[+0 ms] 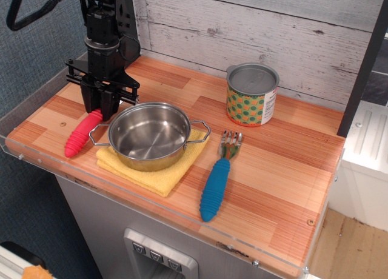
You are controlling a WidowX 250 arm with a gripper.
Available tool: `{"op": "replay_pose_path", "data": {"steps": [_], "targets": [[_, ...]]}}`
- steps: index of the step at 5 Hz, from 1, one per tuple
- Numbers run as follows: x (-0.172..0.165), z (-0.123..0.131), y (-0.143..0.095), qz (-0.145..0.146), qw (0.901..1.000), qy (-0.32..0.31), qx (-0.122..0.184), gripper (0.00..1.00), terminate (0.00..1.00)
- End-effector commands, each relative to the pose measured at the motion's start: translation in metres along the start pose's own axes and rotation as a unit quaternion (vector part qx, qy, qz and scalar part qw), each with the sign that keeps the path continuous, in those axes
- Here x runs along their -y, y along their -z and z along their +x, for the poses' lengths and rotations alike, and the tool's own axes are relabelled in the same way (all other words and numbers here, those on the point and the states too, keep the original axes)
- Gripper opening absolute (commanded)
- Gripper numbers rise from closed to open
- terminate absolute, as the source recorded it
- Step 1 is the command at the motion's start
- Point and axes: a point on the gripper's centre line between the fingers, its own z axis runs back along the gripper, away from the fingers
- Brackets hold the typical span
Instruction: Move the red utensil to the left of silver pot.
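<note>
The red utensil [82, 135] lies just left of the silver pot [148, 133], its ribbed red-pink handle slanting down toward the counter's front left edge. Its metal bowl end is hidden under my gripper [102, 111], whose black fingers are shut on the utensil's upper end. The gripper stands right beside the pot's left wire handle. The shiny pot sits on a folded yellow cloth [151, 173].
A green dotted tin can [251, 94] stands at the back right. A blue-handled fork [217, 183] lies right of the pot. The wooden counter [285, 170] has a clear plastic rim along its front and left, and a plank wall runs behind it.
</note>
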Motion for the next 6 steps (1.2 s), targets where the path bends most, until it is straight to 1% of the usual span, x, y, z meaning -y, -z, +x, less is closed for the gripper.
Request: {"op": "replay_pose_path", "data": {"steps": [1, 2, 3, 4, 5, 6], "targets": [[-0.006, 0.003, -0.02, -0.011, 0.9993, 0.011, 0.033, 1.0, 0.0], [-0.008, 0.003, -0.023, -0.016, 0.9992, 0.014, 0.035, 1.0, 0.0], [-0.011, 0.001, -0.03, -0.013, 0.9991, 0.007, 0.04, 1.0, 0.0], [-0.012, 0.002, -0.043, -0.01, 0.9985, 0.006, 0.054, 1.0, 0.0], [-0.011, 0.003, -0.063, -0.007, 0.9975, 0.002, 0.071, 1.0, 0.0], [-0.008, 0.004, -0.082, -0.012, 0.9962, 0.001, 0.086, 1.0, 0.0]]}}
